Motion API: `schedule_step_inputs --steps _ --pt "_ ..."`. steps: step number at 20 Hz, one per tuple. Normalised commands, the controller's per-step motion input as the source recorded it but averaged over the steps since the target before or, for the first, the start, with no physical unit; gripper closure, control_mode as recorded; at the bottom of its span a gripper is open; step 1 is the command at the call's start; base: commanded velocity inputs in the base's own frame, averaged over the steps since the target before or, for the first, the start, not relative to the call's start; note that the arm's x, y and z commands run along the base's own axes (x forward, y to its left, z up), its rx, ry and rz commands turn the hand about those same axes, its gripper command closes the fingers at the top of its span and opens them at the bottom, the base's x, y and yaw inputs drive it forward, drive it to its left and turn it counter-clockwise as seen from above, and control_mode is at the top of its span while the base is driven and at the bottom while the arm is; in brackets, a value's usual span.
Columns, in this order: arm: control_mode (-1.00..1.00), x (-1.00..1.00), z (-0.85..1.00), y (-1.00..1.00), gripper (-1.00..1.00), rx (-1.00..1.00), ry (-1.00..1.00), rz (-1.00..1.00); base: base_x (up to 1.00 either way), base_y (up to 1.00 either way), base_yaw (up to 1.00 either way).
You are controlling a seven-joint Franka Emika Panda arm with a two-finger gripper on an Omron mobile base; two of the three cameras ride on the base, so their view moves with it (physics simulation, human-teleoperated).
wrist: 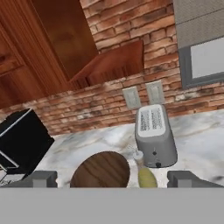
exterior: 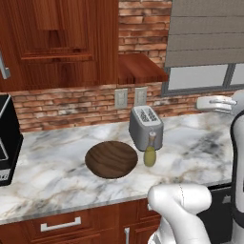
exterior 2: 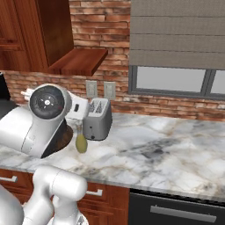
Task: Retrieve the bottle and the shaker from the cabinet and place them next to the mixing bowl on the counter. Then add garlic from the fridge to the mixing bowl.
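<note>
Left base view: the bottle (exterior: 150,151) stood upright on the counter (exterior: 200,147), just beside the mixing bowl (exterior: 111,159) and in front of the toaster (exterior: 145,126); the cabinet (exterior: 57,43) hung above. Right base view: the arm hid most of the bowl, with the bottle (exterior 2: 81,141) close beside the toaster (exterior 2: 98,118). Hand view: the gripper (wrist: 112,179) hovered well back from bottle (wrist: 146,174) and bowl (wrist: 101,169) with fingers spread wide, holding nothing. Probable risk: a low swing toward the cabinet for the shaker could topple the slim bottle.
</note>
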Motion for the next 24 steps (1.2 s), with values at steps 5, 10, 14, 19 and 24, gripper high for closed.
schedule_step_inputs --steps 5,10,14,19,24 --pt "-1.0 -0.61 0.26 0.03 -1.0 -0.09 0.07 -0.2 0.0 0.0 0.0" --pt "-1.0 -0.61 0.36 0.32 -1.0 -0.14 0.09 0.0 0.0 0.0 0.0" --pt "-1.0 -0.71 0.43 0.42 -1.0 -0.14 0.11 0.0 0.0 0.0 0.0" --pt "-1.0 -0.5 0.08 0.29 -1.0 -0.06 0.13 0.0 0.0 0.0 0.0" --pt "-1.0 -0.44 0.0 0.16 -1.0 0.0 0.13 0.0 0.0 0.0 0.0"
